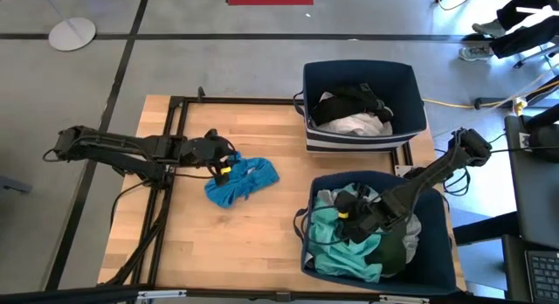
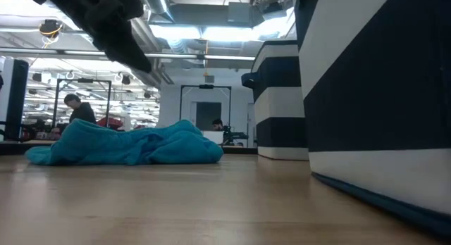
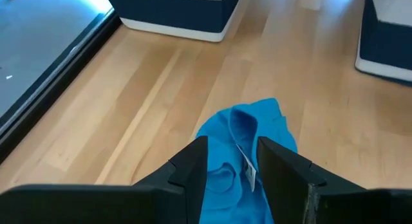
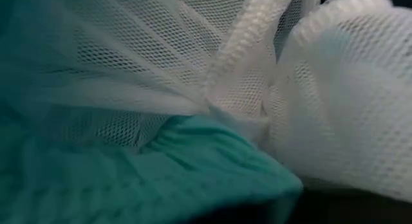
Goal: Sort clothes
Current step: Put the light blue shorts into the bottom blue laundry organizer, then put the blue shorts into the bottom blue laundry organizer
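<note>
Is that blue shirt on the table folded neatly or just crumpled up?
Crumpled. The blue shirt lies in a rumpled, uneven heap on the wooden table, with bunched folds showing in the low view.

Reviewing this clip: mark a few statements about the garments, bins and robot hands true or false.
1. A crumpled blue fabric garment lies on the wooden table. True.
2. The far navy fabric bin is empty. False: it holds black and white clothes.
3. The right hand is down among clothes in the near navy bin. True.
4. The left hand is clamped shut on the blue garment. False: its fingers stand apart above it.
</note>
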